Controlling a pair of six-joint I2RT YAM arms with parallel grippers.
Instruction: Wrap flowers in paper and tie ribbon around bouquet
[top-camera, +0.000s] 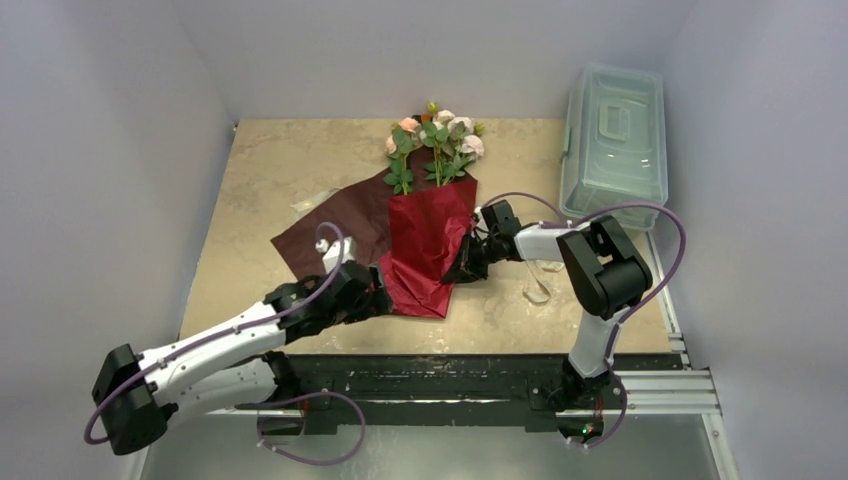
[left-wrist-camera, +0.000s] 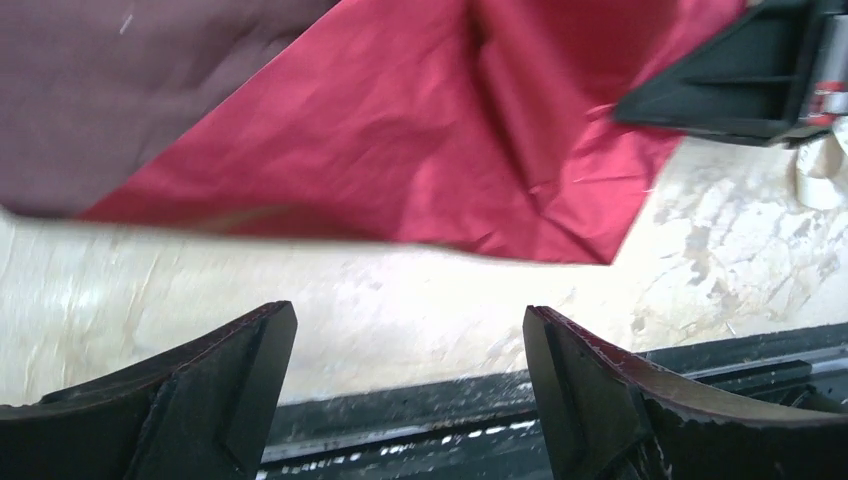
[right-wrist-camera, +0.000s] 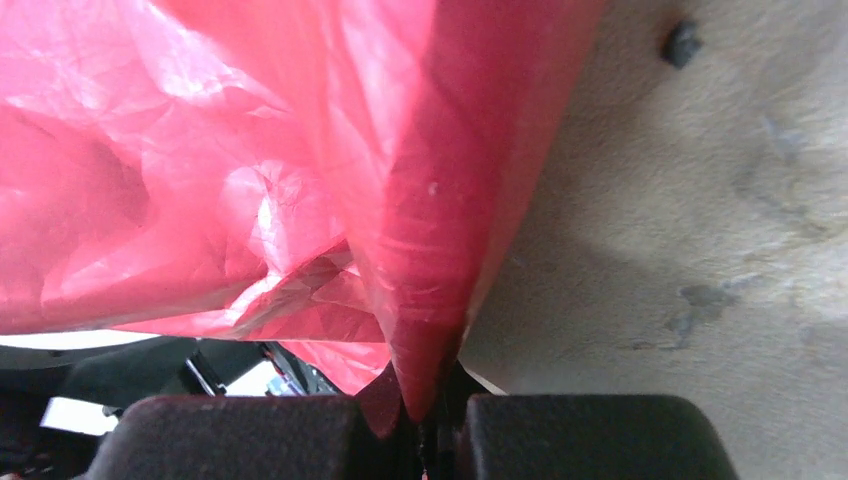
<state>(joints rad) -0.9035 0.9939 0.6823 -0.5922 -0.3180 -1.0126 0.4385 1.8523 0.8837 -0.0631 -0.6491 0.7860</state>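
We cannot see the flowers' (top-camera: 435, 140) lower stems: the paper's (top-camera: 428, 235) red fold covers them, and the blooms poke out at its far end. Only the right wrist view shows the right gripper (right-wrist-camera: 420, 430) pinching a red edge between pressed-together fingers; from above its tips are lost against the paper. The left gripper (left-wrist-camera: 408, 312) hangs spread wide just off the paper's near edge, holding nothing. A clear box (top-camera: 612, 130) stands right of the paper.
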